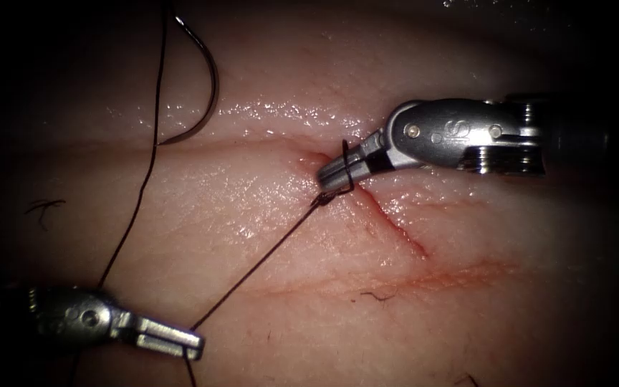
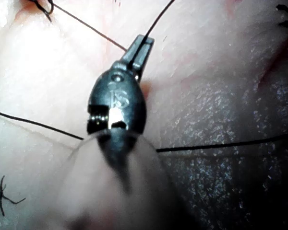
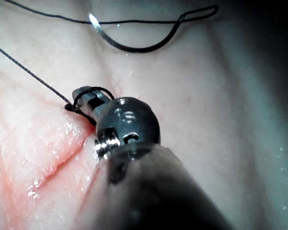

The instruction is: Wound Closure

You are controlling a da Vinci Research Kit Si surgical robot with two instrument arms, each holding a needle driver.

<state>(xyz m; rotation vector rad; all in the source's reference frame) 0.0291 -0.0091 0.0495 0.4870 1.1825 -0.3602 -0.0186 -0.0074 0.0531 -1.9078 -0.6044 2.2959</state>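
- Nearest the endoscope, low on the left of the cut, the left arm's steel needle driver (image 1: 180,342) has its jaws closed on the thin black suture thread (image 1: 252,269); the left wrist view shows the strand pinched at the jaw tips (image 2: 140,50).
- From that grip one run of thread rises in a straight, taut-looking line toward the cut — its long axis points from the left tool up and rightward to the right tool.
- At the upper end of the reddish cut (image 1: 395,226) in the pale pork-belly tissue (image 1: 266,201), the right arm's steel needle driver (image 1: 332,175) lies with a loop of thread wound around its jaws; they look pressed together, and I cannot tell whether a thread end is caught between them.
- Farthest back, well left of the cut, the curved steel needle (image 1: 209,100) lies free on the tissue surface, held by neither tool and not driven in, its thread trailing down toward the left tool.
- Judged from this, the loop on the right jaws and the taut strand are the relation that matters — the right tool is the nearer one to the cut, the needle well apart from both.
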